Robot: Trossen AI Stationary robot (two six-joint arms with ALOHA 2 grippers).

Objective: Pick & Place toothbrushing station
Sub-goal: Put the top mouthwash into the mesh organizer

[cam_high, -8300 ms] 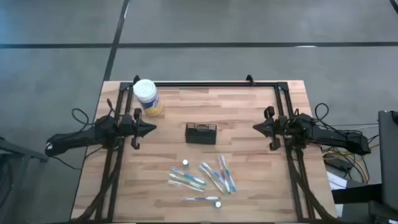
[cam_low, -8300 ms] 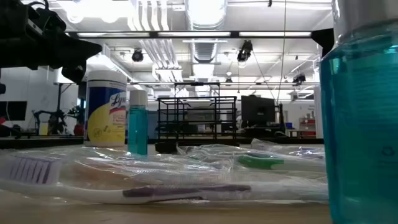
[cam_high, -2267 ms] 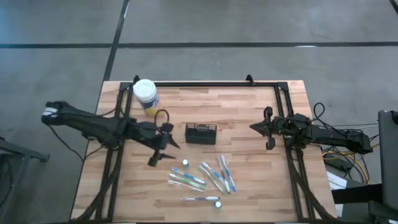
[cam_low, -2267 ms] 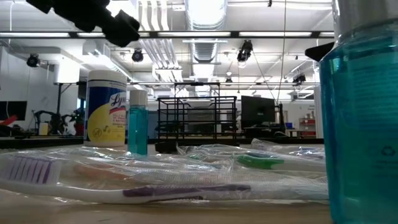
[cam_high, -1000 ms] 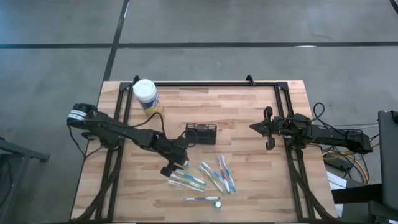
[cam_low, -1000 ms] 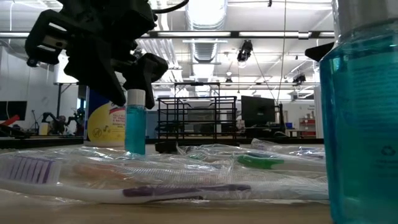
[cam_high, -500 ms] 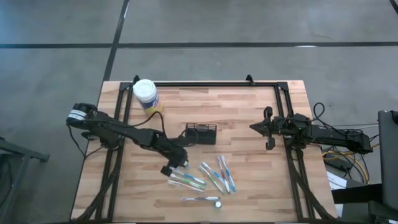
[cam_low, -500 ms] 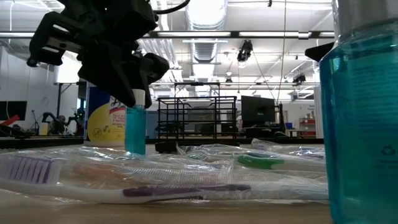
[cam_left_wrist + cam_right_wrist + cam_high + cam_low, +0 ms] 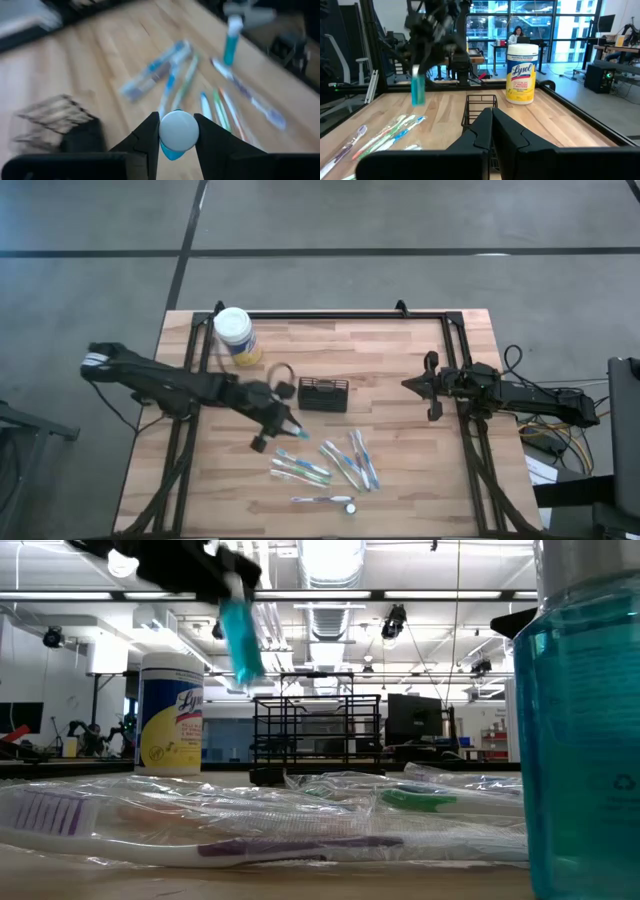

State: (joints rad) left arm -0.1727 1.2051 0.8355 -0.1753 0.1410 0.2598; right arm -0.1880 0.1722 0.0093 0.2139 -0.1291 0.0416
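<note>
The toothbrushing station is a small black openwork caddy (image 9: 323,394) standing on its base mid-table; it also shows in the low view (image 9: 315,735) and the left wrist view (image 9: 60,125). My left gripper (image 9: 278,423) is near and left of the caddy, raised above the table and shut on a small teal bottle (image 9: 240,635) with a white cap. My right gripper (image 9: 410,385) is shut and empty to the right of the caddy; its fingers (image 9: 492,125) point toward the caddy (image 9: 480,107). My left gripper pinches the small bottle at its white-capped top (image 9: 178,131) between its two fingers (image 9: 150,135). The fingers come slanting down from above. The teal body (image 9: 417,90) hangs below the fingers, tilted in the low view and lifted clear of the table.
Several wrapped toothbrushes (image 9: 330,465) lie on the table near of the caddy. A second teal bottle (image 9: 350,506) stands near the front edge, large in the low view (image 9: 585,740). A white-capped, yellow-labelled wipes jar (image 9: 236,335) stands at the far left. A black frame (image 9: 330,314) rims the table.
My left gripper, which was down at the small teal bottle standing on the table, has gone up and a little toward the table's far left with it. The bottle has been lifted clear of the table and now tilts.
</note>
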